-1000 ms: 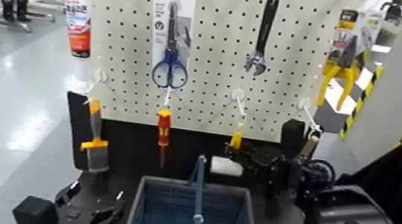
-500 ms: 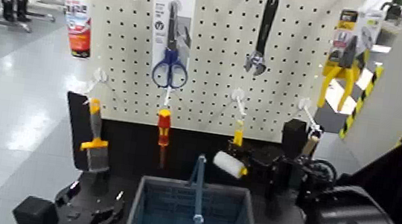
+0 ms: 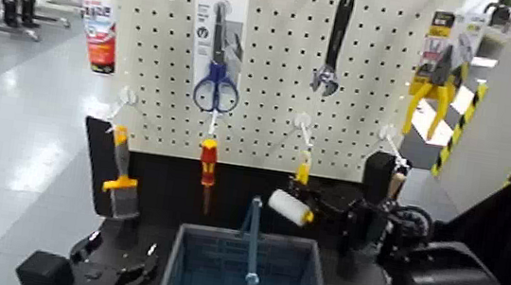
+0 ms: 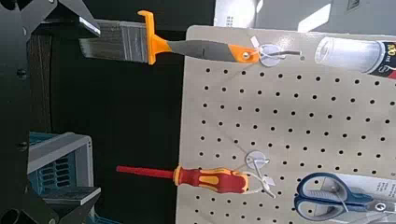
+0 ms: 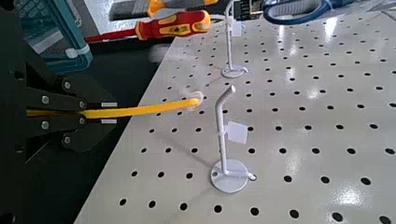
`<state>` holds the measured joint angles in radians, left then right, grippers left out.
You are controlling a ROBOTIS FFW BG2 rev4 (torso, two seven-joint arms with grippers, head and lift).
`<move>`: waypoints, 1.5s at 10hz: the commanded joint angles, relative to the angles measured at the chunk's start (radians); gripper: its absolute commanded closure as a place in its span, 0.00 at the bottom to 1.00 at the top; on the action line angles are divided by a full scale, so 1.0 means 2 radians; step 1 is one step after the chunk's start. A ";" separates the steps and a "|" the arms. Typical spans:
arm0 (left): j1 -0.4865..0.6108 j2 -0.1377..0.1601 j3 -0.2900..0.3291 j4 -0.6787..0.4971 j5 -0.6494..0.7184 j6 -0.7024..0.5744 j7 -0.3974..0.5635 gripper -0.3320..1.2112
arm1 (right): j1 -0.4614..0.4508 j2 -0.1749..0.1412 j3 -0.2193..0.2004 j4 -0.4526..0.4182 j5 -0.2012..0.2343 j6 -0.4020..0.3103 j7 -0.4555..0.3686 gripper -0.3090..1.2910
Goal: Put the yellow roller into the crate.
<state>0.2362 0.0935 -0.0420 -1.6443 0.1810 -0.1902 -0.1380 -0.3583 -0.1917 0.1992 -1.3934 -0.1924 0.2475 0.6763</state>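
The yellow roller (image 3: 289,207) hangs tilted in front of the pegboard, its white sleeve just above the far edge of the crate (image 3: 193,274), its yellow handle pointing up toward a white hook. My right gripper (image 3: 335,203) is shut on it from the right. In the right wrist view the yellow handle (image 5: 149,108) runs out from between the black fingers (image 5: 56,126), beside an empty hook (image 5: 224,140). The crate is blue-grey with a blue handle bar (image 3: 252,240). My left gripper (image 3: 112,272) rests open at the lower left, away from the roller.
On the pegboard hang a yellow-handled brush (image 3: 120,178), a red-yellow screwdriver (image 3: 206,171), blue scissors (image 3: 219,63), a wrench (image 3: 332,50) and yellow pliers (image 3: 435,79). The left wrist view shows the brush (image 4: 121,44), the screwdriver (image 4: 187,175) and a crate corner (image 4: 56,159).
The roller's white sleeve has tipped from level to slanted and risen slightly. The right arm has shifted a little to the right. The left arm has not moved.
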 commanded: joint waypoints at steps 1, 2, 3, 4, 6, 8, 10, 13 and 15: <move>0.000 0.000 0.000 0.000 0.000 0.000 0.000 0.29 | 0.033 0.005 -0.014 -0.048 -0.002 0.018 0.001 0.99; 0.000 0.000 0.000 0.000 0.000 0.000 0.000 0.29 | 0.044 0.006 -0.024 -0.068 0.000 0.030 0.001 0.99; 0.000 0.000 0.000 0.000 0.000 0.001 0.000 0.29 | 0.056 0.008 -0.033 -0.091 0.003 0.045 0.003 0.99; 0.001 0.000 0.000 0.000 0.000 0.001 0.000 0.29 | 0.069 0.008 -0.041 -0.116 0.003 0.061 0.007 0.99; 0.000 0.000 -0.001 0.001 0.000 0.001 0.000 0.29 | 0.096 0.008 -0.057 -0.171 -0.004 0.103 0.015 0.99; 0.001 -0.001 0.000 0.001 0.000 0.001 0.001 0.29 | 0.138 0.014 -0.078 -0.222 -0.009 0.148 0.020 0.99; 0.002 0.000 0.000 0.000 0.001 0.001 0.000 0.29 | 0.157 0.021 -0.084 -0.221 -0.013 0.156 0.025 0.99; 0.000 0.001 -0.002 0.000 0.001 0.002 0.000 0.29 | 0.154 0.026 -0.070 -0.159 -0.020 0.129 0.022 0.99; 0.001 0.001 -0.001 0.000 0.001 0.002 0.000 0.29 | 0.137 0.028 -0.053 -0.093 -0.024 0.098 0.022 0.99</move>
<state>0.2368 0.0950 -0.0446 -1.6444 0.1825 -0.1870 -0.1381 -0.0726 -0.1356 0.0830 -1.6185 -0.2386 0.4597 0.7193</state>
